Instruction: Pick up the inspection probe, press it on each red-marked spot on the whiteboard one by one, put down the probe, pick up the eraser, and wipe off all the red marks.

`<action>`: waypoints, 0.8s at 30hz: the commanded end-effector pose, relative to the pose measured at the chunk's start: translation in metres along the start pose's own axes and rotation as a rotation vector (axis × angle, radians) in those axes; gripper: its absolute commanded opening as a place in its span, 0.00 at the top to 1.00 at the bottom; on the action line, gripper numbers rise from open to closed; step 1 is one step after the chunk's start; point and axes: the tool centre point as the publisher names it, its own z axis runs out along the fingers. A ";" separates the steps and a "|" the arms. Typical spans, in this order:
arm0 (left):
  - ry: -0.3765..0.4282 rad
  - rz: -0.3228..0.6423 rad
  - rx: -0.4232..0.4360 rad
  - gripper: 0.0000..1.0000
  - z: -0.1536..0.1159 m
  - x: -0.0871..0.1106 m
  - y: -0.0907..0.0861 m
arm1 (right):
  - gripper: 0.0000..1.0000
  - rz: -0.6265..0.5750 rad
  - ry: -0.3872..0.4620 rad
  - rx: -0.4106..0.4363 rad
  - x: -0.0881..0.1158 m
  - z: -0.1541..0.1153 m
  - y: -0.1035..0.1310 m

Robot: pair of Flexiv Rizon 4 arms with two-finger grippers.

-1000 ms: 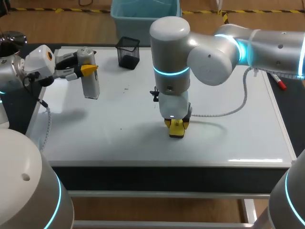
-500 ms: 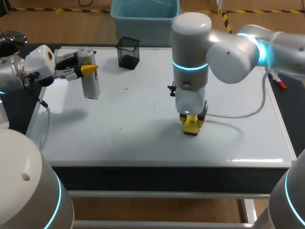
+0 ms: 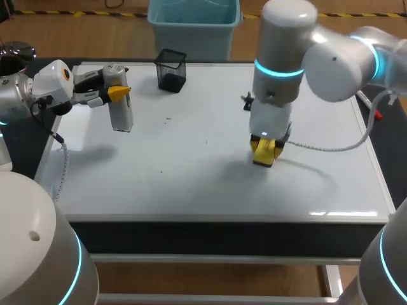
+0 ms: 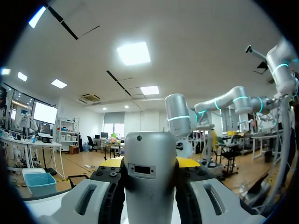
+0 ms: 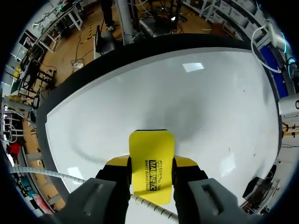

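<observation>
**Wipe stage, right arm: board reads clean**

The flat yellow rectangular eraser is clamped in the right gripper and held just above the glossy whiteboard near the bench middle. No red marks are seen, only faint dark specks, so wiping is judged nearly done. Farther off, the smooth grey metal cylindrical probe is grasped upright by the left gripper, not yet released. A black mesh cup stands at the far edge.

Right arm bends in from its side, wrist pointing straight down, right gripper clamped on the eraser. Left arm lies level at the table's far-left corner, left gripper pinching the upright probe.
</observation>
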 end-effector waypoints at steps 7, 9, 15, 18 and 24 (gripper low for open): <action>0.002 0.001 0.001 1.00 0.000 0.000 -0.001 | 1.00 -0.034 -0.033 0.051 0.023 -0.052 -0.027; 0.002 0.001 0.001 1.00 0.000 0.000 -0.001 | 1.00 -0.034 -0.033 0.051 0.023 -0.052 -0.027; 0.002 0.001 0.001 1.00 0.000 0.000 -0.001 | 1.00 -0.034 -0.033 0.051 0.023 -0.052 -0.027; 0.002 0.001 0.001 1.00 0.000 0.000 -0.001 | 1.00 -0.034 -0.033 0.051 0.023 -0.052 -0.027; 0.002 0.001 0.001 1.00 0.000 0.000 -0.001 | 1.00 -0.037 -0.036 0.055 0.028 -0.049 -0.032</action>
